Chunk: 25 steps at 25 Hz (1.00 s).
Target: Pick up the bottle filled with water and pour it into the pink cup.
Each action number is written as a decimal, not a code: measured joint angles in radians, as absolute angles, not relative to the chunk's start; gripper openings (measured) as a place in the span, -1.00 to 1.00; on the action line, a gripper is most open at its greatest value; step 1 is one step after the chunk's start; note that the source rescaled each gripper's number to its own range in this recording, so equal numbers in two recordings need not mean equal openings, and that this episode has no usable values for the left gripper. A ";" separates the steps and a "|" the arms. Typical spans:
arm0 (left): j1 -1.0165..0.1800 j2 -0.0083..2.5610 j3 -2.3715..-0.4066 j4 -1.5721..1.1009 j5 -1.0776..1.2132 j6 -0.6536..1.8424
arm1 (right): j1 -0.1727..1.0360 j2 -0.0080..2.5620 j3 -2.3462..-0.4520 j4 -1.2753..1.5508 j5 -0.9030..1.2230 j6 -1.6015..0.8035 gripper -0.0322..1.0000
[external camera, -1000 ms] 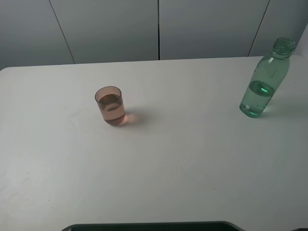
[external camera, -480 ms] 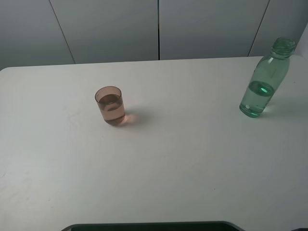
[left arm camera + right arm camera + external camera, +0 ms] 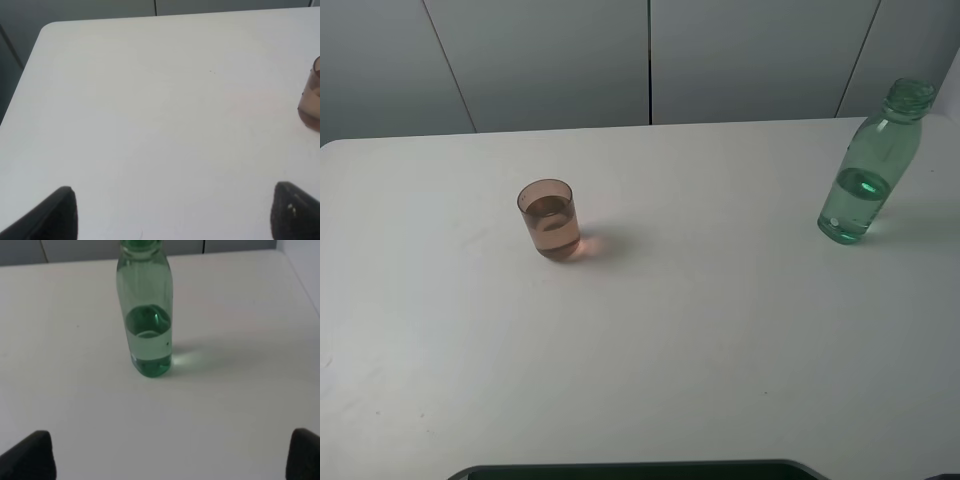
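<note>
The bottle (image 3: 871, 165) stands upright at the upper right of the exterior high view, near the table's (image 3: 700, 340) far right corner, capless, with water filling roughly its lower half. Its position and water level match the frames from one second and half a second ago; no shift detected. In the right wrist view the bottle (image 3: 145, 315) stands upright in the upper centre of the frame, its mouth cut off by the top edge.

The pink cup (image 3: 549, 220) sits upright left of centre in the exterior high view, well apart from the bottle, holding liquid to about mid height. It too is unchanged from the earlier frames. In the left wrist view only part of the pink cup (image 3: 312, 102) shows, at the right edge.

Right tool (image 3: 170, 455): fingers wide apart, nothing between them, short of the bottle. Left tool (image 3: 172, 212): fingers wide apart, empty, above bare table. Neither tool appears in the exterior high view.
</note>
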<state>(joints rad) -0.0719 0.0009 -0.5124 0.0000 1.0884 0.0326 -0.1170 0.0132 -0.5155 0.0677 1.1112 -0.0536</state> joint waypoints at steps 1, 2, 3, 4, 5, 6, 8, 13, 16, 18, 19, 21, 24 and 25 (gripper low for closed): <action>-0.072 0.001 -0.512 0.000 1.088 0.033 | -0.117 0.005 -0.515 0.066 1.109 -0.054 1.00; -0.072 0.000 -0.512 0.000 1.088 0.033 | -0.117 0.002 -0.515 0.063 1.107 -0.054 1.00; -0.072 0.000 -0.512 0.000 1.088 0.033 | -0.117 0.003 -0.515 0.063 1.107 -0.054 1.00; -0.072 0.000 -0.512 0.000 1.088 0.033 | -0.117 0.001 -0.515 0.062 1.107 -0.054 1.00; -0.072 0.000 -0.512 0.005 1.088 0.033 | -0.117 0.001 -0.515 0.062 1.107 -0.051 1.00; -0.072 0.000 -0.512 0.005 1.088 0.033 | -0.113 0.001 -0.515 0.060 1.107 -0.051 1.00; -0.072 0.000 -0.512 0.000 1.088 0.033 | -0.094 0.001 -0.515 0.055 1.107 -0.049 1.00; -0.072 0.000 -0.512 0.000 1.088 0.033 | -0.046 -0.001 -0.515 -0.015 1.105 0.030 1.00; -0.072 0.000 -0.512 0.000 1.088 0.033 | -0.041 -0.001 -0.515 -0.033 1.105 0.043 1.00; -0.072 0.000 -0.512 0.000 1.088 0.033 | -0.041 -0.001 -0.515 -0.024 1.105 0.031 1.00; -0.072 0.000 -0.512 0.000 1.088 0.033 | -0.041 -0.001 -0.515 -0.009 1.105 0.018 1.00; -0.072 0.000 -0.512 0.005 1.088 0.033 | -0.041 -0.001 -0.515 0.017 1.105 0.000 1.00; -0.072 0.000 -0.512 0.005 1.088 0.033 | -0.041 -0.001 -0.515 0.037 1.105 0.000 1.00; -0.072 0.000 -0.512 0.005 1.088 0.033 | -0.041 -0.001 -0.515 0.037 1.105 0.000 1.00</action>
